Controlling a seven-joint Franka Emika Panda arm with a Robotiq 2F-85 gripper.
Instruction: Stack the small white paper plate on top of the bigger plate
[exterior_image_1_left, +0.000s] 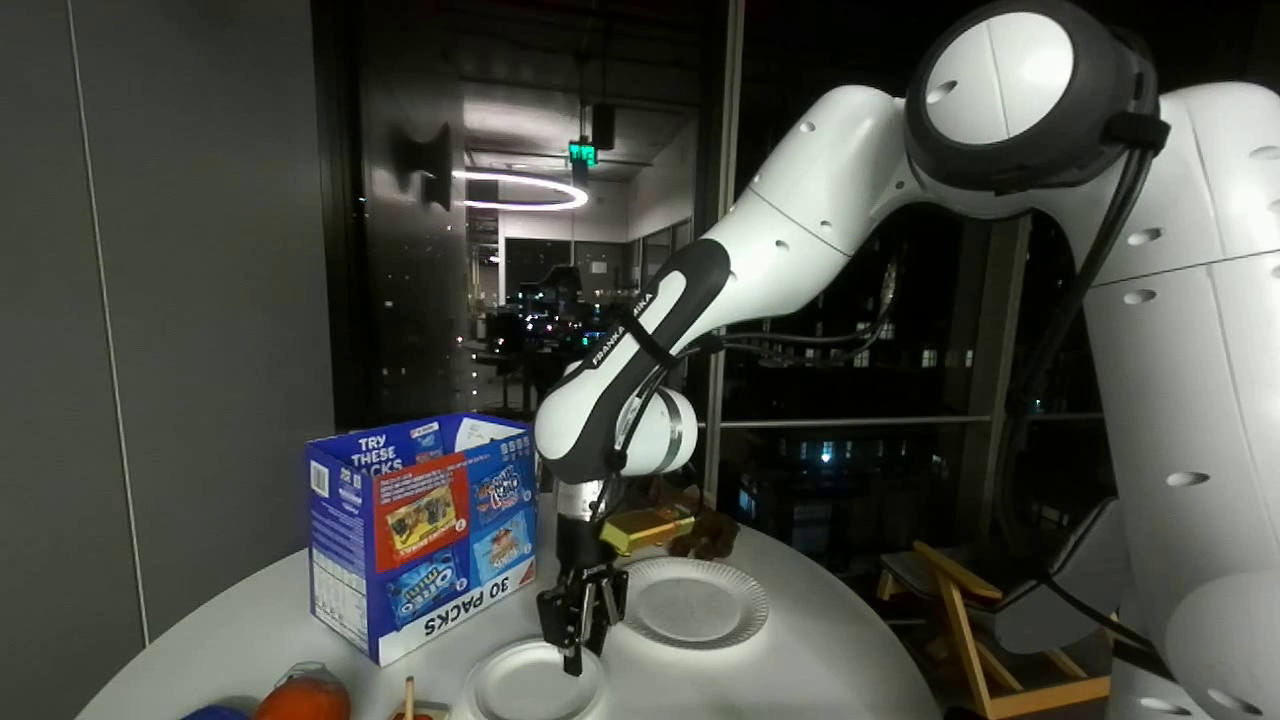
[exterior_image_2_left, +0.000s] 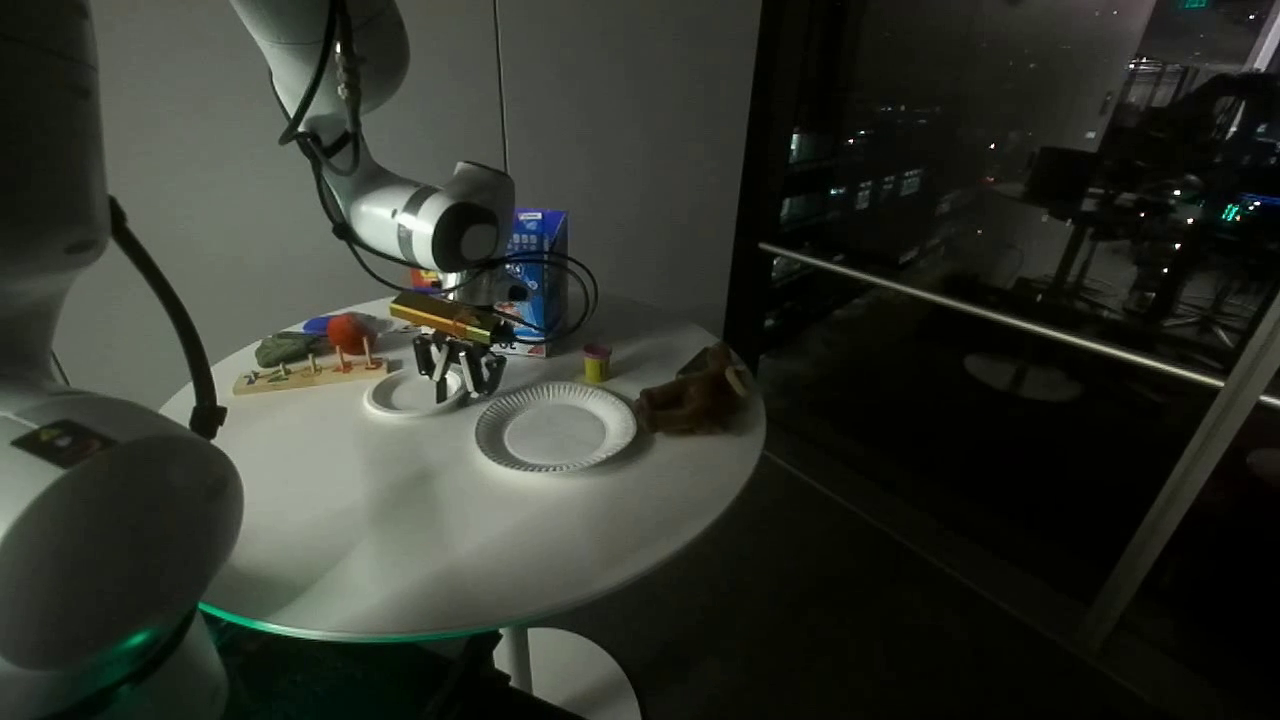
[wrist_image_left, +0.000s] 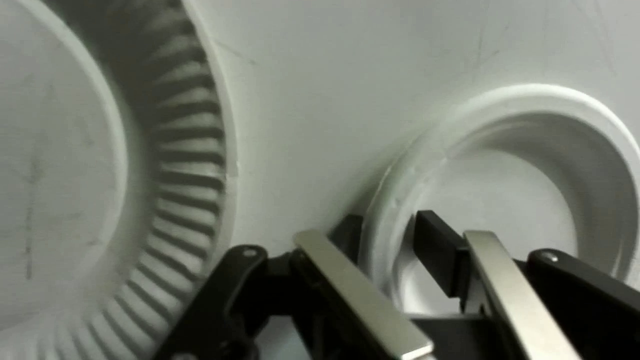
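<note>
The small white paper plate (exterior_image_1_left: 530, 685) lies on the table in both exterior views (exterior_image_2_left: 395, 392). In the wrist view it is at the right (wrist_image_left: 500, 190). The bigger plate (exterior_image_1_left: 690, 605), white with a broad fluted rim, lies beside it, apart, in both exterior views (exterior_image_2_left: 555, 432); part of it fills the left of the wrist view (wrist_image_left: 45, 165). My gripper (wrist_image_left: 386, 230) is at the small plate's rim on the side toward the bigger plate, also in both exterior views (exterior_image_1_left: 586, 657) (exterior_image_2_left: 461, 392). One finger is outside the rim, the other inside. The fingers are apart, with a narrow gap beside the inner finger.
A tall blue snack box (exterior_image_1_left: 430, 550) stands close behind the gripper. A wooden peg board (exterior_image_2_left: 310, 375), an orange-red ball (exterior_image_2_left: 350, 333) and a green item (exterior_image_2_left: 287, 348) lie past the small plate. A yellow tub (exterior_image_2_left: 597, 365) and brown stuffed toy (exterior_image_2_left: 695, 395) are near the bigger plate.
</note>
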